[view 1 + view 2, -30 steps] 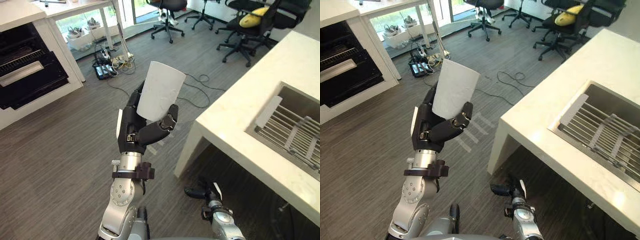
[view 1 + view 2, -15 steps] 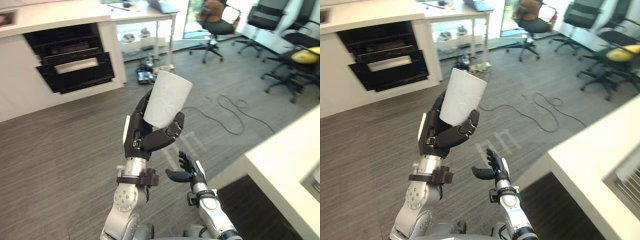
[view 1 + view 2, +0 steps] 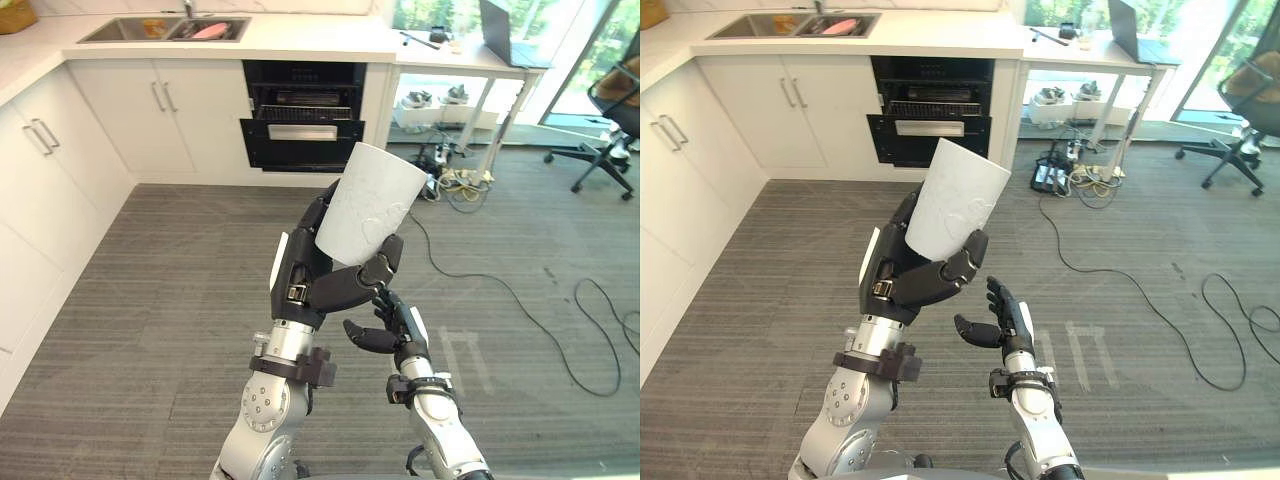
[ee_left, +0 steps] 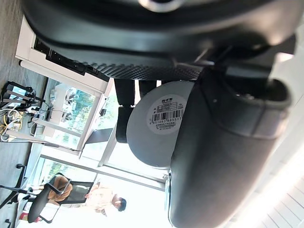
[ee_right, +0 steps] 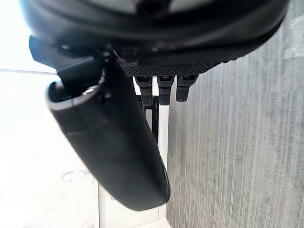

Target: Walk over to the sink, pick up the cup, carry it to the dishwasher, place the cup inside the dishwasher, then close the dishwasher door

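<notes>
A tall white cup (image 3: pixel 367 204) is held tilted in front of me, with my left hand (image 3: pixel 313 280) curled round its lower part. Its base with a barcode label (image 4: pixel 164 114) shows past the thumb in the left wrist view. My right hand (image 3: pixel 385 325) hovers just below and right of the cup with relaxed fingers and holds nothing. The dishwasher (image 3: pixel 302 115) stands at the far wall under the worktop, a dark opening with racks and a pale handle bar. A sink (image 3: pixel 165 29) is set in the worktop to its left.
White cabinets (image 3: pixel 50 190) run along the left and the far wall. A desk (image 3: pixel 470 75) with a laptop, boxes and a tangle of cables (image 3: pixel 455 180) stands right of the dishwasher. More cable (image 3: pixel 590 330) loops across the grey plank floor at right. An office chair (image 3: pixel 615 120) stands far right.
The camera has swung left: the island counter and chairs have gone from sight, and the cabinets, sink and dishwasher now lie ahead. The cup stays in my left hand.
</notes>
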Robot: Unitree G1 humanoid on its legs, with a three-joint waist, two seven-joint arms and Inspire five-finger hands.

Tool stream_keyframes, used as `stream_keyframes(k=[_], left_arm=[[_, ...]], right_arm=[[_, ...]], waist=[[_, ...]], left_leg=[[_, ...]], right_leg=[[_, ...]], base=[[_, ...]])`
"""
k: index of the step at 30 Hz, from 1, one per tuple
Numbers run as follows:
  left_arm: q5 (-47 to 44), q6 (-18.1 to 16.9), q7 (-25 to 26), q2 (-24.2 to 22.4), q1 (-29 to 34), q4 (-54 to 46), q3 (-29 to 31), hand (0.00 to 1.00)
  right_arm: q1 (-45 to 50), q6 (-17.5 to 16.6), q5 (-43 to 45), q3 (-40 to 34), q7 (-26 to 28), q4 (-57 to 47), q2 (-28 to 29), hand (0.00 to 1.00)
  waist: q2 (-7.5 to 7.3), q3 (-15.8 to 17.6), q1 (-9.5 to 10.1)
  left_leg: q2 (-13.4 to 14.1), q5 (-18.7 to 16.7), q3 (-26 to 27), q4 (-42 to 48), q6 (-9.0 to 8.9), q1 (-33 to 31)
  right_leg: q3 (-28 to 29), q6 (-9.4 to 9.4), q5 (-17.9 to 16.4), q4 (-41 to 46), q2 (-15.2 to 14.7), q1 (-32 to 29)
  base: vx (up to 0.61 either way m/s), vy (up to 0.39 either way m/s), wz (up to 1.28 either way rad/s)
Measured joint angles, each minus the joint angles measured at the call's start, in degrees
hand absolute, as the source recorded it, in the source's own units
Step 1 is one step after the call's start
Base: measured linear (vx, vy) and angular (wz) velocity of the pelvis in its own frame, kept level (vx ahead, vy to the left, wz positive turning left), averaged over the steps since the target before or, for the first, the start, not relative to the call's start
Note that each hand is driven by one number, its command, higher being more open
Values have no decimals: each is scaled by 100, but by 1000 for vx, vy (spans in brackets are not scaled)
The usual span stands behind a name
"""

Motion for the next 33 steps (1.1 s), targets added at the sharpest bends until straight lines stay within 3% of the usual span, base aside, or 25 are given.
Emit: stream_keyframes(k=[3,7,11,15,17,21,27,30,31,33], left_arm=[[1,1,-106,64,-31,175,-53,30],[6,2,-234,137,-32,254,-140,30],[9,26,-447,209,-37,255,-187,30],[12,47,-450,214,-197,286,-201,30],[11,44,-446,214,-309,286,-209,30],[10,31,-444,243,-306,286,-162,30],[9,38,-542,316,-113,285,-138,30],[7,38,-539,319,-56,283,-52,30],[6,38,-525,334,309,239,216,30],[6,38,-525,333,309,239,216,30]], right_arm=[[-22,6,-10,-256,-23,262,8,90],[-14,8,-11,-305,-36,599,-33,90],[101,49,-46,-332,-30,771,-33,90],[323,56,-171,-422,-31,762,-11,90],[372,79,-271,-435,-2,760,-3,90],[369,98,-399,-203,143,560,17,90],[372,129,-518,-157,206,473,-117,90],[370,129,-563,-167,200,474,-282,90],[556,129,-587,-212,171,775,-387,90],[556,129,-588,-212,171,775,-387,90]], waist=[[10,-11,38],[9,-12,-74],[15,-6,-116],[87,41,-275],[84,43,-225],[65,49,-51],[95,30,-80],[95,28,-75],[121,6,-215],[121,6,-215]], left_leg=[[-140,292,-103,-521,20,184],[-249,624,-57,-1122,20,431],[-319,727,-32,-1338,81,511],[-442,1034,-509,-1842,193,769],[-489,1109,-579,-1928,156,750],[-580,1294,-589,-2022,38,663],[-408,1572,-727,-2446,-97,736],[-375,1616,-751,-2420,-70,735],[-330,1688,-870,-2442,-85,752],[-330,1688,-870,-2442,-85,752]], right_leg=[[-106,-25,66,-54,-48,33],[-38,-61,175,-85,-86,22],[119,-46,184,142,-123,-90],[1378,-39,154,935,1,-375],[1554,25,90,967,-41,-437],[1642,170,-2,459,-141,-241],[1428,103,169,-201,28,6],[1397,80,232,-399,65,115],[1325,89,495,-767,121,349],[1325,89,495,-767,121,349]], base=[[-18,-36,33],[-59,-8,-3],[-84,32,-6],[-31,73,56],[-4,12,56],[-12,-65,13],[30,-109,13],[71,-52,4],[35,-21,0],[0,0,0]])
